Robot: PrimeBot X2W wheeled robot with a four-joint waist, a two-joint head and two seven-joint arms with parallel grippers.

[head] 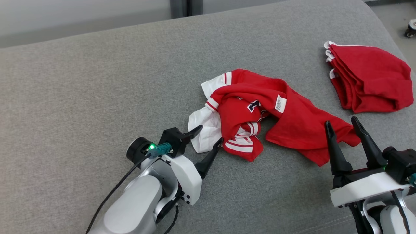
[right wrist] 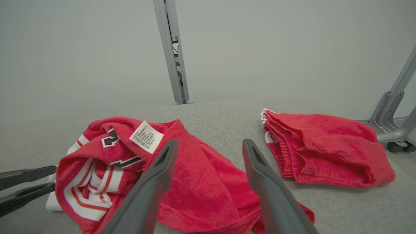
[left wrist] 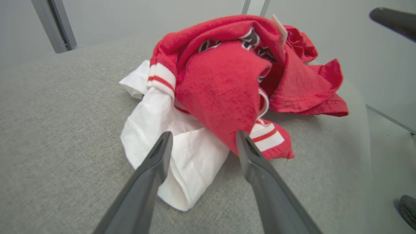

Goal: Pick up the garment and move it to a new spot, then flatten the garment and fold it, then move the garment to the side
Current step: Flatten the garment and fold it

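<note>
The garment (head: pixel 253 117) is a crumpled red jersey with white sleeves and striped trim, lying in a heap at the middle of the grey fabric surface (head: pixel 97 97). My left gripper (head: pixel 210 134) is open, low at the heap's left end, its fingertips on either side of the white sleeve (left wrist: pixel 195 156). In the left wrist view the garment (left wrist: pixel 221 81) rises just beyond that gripper (left wrist: pixel 203 134). My right gripper (head: pixel 341 121) is open too, fingers pointing up above the heap's lower right hem. The right wrist view shows this gripper (right wrist: pixel 209 142) over the red cloth (right wrist: pixel 201 182), holding nothing.
A second red garment (head: pixel 370 78), folded, lies at the far right of the surface, also seen in the right wrist view (right wrist: pixel 325 149). The surface's right edge curves off toward the floor, where a caster (head: pixel 411 27) and grey metal frame legs (right wrist: pixel 396 107) stand.
</note>
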